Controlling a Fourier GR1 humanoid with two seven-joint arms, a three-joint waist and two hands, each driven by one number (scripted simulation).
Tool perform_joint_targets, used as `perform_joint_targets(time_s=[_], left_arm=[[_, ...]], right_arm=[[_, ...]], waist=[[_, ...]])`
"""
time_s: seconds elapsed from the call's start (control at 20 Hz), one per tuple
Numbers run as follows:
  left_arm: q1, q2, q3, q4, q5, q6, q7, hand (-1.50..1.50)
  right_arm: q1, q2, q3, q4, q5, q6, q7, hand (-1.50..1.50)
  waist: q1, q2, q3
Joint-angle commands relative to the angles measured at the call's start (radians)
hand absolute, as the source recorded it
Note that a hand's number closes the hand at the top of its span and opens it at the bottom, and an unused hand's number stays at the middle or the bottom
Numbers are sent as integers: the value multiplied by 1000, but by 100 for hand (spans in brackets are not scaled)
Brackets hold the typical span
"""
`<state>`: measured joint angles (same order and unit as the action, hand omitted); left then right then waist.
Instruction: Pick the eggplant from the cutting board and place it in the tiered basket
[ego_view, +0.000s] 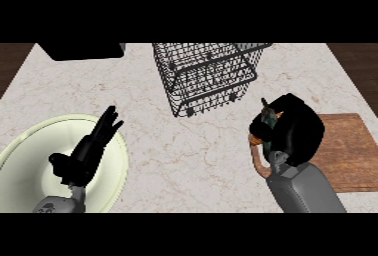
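Curling over the left edge of the wooden cutting board (347, 150) at the right of the frame, the right robot hand (291, 132) closes around something dark, with a bit of green and orange showing at its left side. That is most likely the eggplant (264, 125), though the fingers hide nearly all of it and its shape cannot be made out. The grey forearm runs up from the lower edge to this hand.

At the lower left, the left robot hand (92, 147) rests above a pale green plate (29, 145), fingers straight and pointing toward the upper right, holding nothing.

The black wire tiered basket (207, 75) stands at the upper centre of the marble table (184, 145), well apart from both hands and up and to the left of the cutting board. A black box-like object (81, 50) sits at the upper left corner of the table, partly cut off by the frame's edge.
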<state>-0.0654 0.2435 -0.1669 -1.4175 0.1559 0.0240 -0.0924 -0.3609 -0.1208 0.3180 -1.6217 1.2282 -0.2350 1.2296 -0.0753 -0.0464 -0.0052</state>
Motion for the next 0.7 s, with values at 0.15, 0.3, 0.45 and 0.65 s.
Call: perform_joint_targets(time_s=[0.15, 0.3, 0.45, 0.65], left_arm=[[-33, -1, -8, 7, 5, -13, 45, 0], [-15, 0, -16, 1, 1, -23, 23, 0], [-38, -7, -33, 36, -13, -34, 21, 0], [-91, -24, -38, 27, -6, -38, 47, 0]], right_arm=[[-156, 118, -23, -137, 246, 126, 257, 150], [-228, 119, -96, -129, 299, 172, 258, 150], [-355, 120, -186, -101, 288, 221, 258, 150], [-494, 120, -292, 6, 273, 268, 258, 150]], waist=[[44, 22, -1], [74, 28, 0], [86, 40, 0], [110, 47, 2]])
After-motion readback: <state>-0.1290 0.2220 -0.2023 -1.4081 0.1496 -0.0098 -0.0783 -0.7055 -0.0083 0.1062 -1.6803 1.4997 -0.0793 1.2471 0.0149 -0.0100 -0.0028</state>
